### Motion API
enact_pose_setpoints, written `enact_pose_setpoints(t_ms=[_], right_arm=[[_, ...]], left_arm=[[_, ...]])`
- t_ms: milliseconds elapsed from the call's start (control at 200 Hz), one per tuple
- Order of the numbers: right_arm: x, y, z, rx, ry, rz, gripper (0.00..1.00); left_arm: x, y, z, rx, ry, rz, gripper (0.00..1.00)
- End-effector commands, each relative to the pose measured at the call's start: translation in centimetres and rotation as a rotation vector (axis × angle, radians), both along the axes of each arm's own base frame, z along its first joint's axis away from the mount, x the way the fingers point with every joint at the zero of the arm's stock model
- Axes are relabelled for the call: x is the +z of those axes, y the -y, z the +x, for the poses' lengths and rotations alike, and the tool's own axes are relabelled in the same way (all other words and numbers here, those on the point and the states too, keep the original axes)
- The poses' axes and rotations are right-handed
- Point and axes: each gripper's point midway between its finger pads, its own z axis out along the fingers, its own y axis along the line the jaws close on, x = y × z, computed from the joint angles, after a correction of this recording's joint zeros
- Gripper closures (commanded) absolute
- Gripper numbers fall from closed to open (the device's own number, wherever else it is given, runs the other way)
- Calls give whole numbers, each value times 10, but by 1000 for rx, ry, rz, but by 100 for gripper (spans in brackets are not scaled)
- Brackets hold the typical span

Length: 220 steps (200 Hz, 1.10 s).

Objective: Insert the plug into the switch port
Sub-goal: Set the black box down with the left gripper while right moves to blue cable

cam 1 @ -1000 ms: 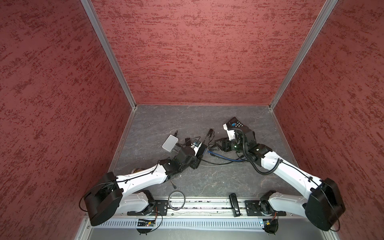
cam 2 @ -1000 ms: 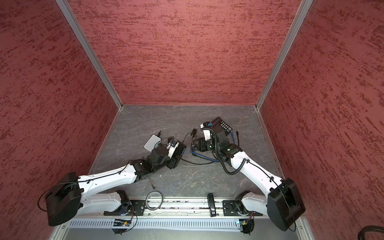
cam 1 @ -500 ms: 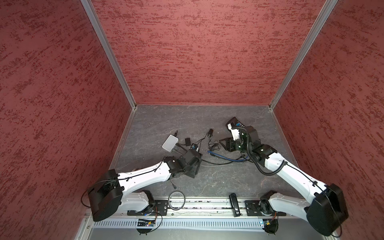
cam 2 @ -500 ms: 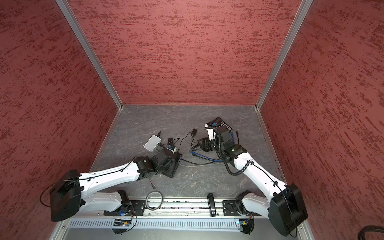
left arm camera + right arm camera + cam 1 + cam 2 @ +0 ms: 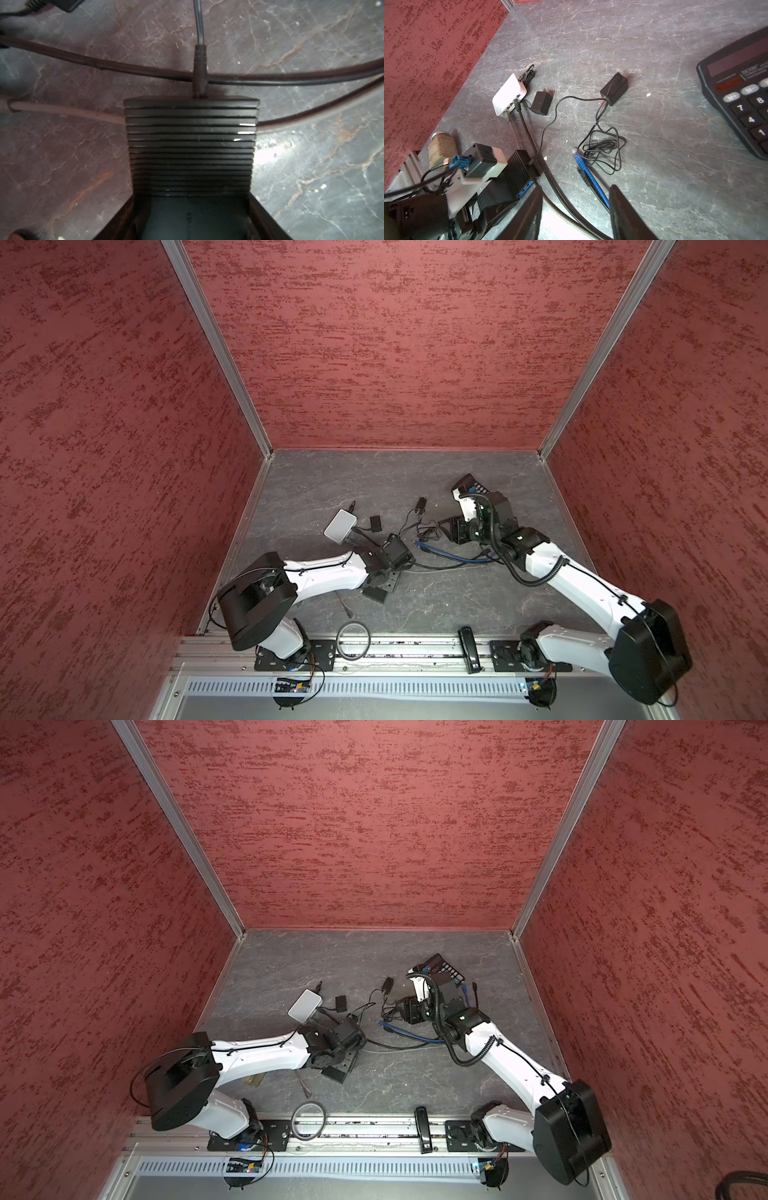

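— Grey veined tabletop [image 5: 415, 485], red walls [image 5: 395, 344] on three sides: what is nearest your base?

— My left jaws. They are clamped on a black ribbed box [image 5: 190, 145], one finger against each side. I cannot tell whether the box touches the tabletop.

— Is anything attached to it?

— A round barrel connector [image 5: 200, 68] sits in its far edge. A dark cable [image 5: 124, 66] and a pale cable [image 5: 62, 110] cross the tabletop beneath it. My right wrist view shows a blue face on the box [image 5: 519, 170].

— Where is the plug?

— The blue plug [image 5: 577, 155] lies loose on the tabletop between my two arms, in both top views [image 5: 422, 545] [image 5: 384, 1024]. A black plug [image 5: 583, 176] lies just beside it, and a tangle of thin black wire [image 5: 602, 149] is next to both. My right jaws stand apart and grip nothing. The blue cable runs under the gap between them, and the plug is past their tips.

— And farther out?

— The white box [image 5: 509, 93] lies flat, well apart from the blue plug, with two cables in its ports. A black pronged adapter [image 5: 540, 102] is just beside it, and a second adapter [image 5: 613, 89] lies farther right. A calculator [image 5: 737, 83] lies farthest back.
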Motion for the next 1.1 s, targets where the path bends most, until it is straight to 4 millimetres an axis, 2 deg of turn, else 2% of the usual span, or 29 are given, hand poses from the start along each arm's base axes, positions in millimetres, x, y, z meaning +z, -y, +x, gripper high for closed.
enact_pose_setpoints(t_ms=[0, 210, 301, 476, 621, 696, 857, 1002, 1097], right_arm=[[-3, 8, 7, -28, 20, -39, 48], [-7, 14, 12, -21, 63, -96, 48], [-14, 16, 13, 3, 77, -149, 47], [-30, 8, 0, 172, 119, -212, 48], [-43, 7, -13, 270, 143, -256, 47], [-54, 10, -18, 301, 149, -289, 48], [-72, 12, -23, 337, 164, -325, 48], [-80, 12, -24, 366, 159, -343, 48], [-89, 14, -23, 369, 140, -372, 49]], left_arm=[[3, 5, 22, 9, 50, -29, 100], [-7, 2, 45, -11, 63, -15, 100], [-10, 3, 54, -33, 63, 11, 100], [-11, 7, 67, -63, 78, 17, 100], [-11, 5, 65, -73, 85, 15, 100], [-7, 3, 63, -69, 95, -3, 93], [7, 0, 63, -59, 142, -33, 68], [28, 3, 68, -64, 211, -75, 43], [46, 5, 72, -75, 266, -107, 34]])
